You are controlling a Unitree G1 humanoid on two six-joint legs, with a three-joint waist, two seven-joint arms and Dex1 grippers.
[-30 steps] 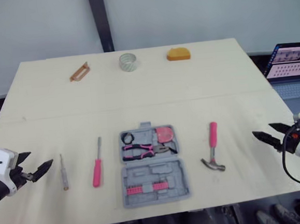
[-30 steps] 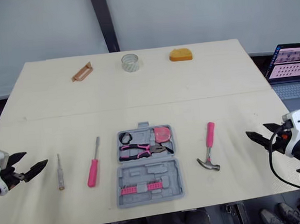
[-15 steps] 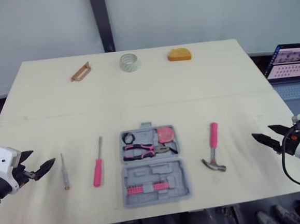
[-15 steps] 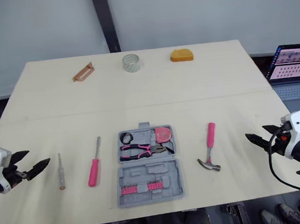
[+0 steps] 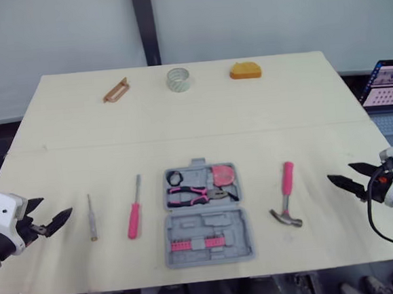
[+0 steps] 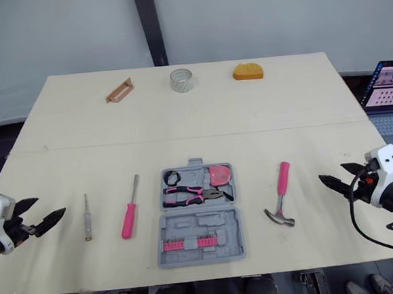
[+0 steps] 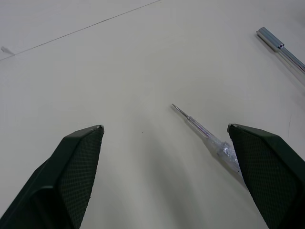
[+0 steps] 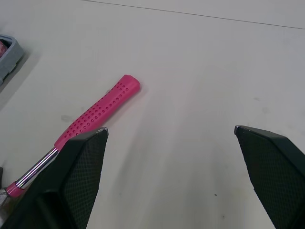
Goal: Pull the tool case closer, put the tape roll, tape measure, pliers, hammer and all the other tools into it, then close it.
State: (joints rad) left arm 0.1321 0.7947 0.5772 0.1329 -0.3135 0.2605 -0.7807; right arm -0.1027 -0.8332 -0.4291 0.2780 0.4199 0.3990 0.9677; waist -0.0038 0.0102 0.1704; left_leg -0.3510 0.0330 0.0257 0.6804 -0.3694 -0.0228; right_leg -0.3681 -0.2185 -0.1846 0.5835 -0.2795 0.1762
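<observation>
While my left end effector hung just over the near left corner of the worktop, its two black fingers stood wide apart and held nothing. Just beside it lay a slim metal screwdriver, its thin tip showing between my fingers in the left wrist view. Far back near the far edge sat a brown handle-shaped piece. A pink-handled screwdriver lay near the front, roughly parallel to the slim one. The tape roll, pale and see-through, stood at the far edge, well apart from the tool case. That grey case lay open and flat near the front edge at the middle. Its farther half held the pink-handled pliers, a small black ring and a pink round item. Its nearer half held a strip of pink bits. An orange wedge-shaped object sat at the far edge. The hammer lay near the case, pink handle pointing away from me. My right end effector hovered beyond it, fingers spread and empty. An open laptop stood off the worktop's right side.
</observation>
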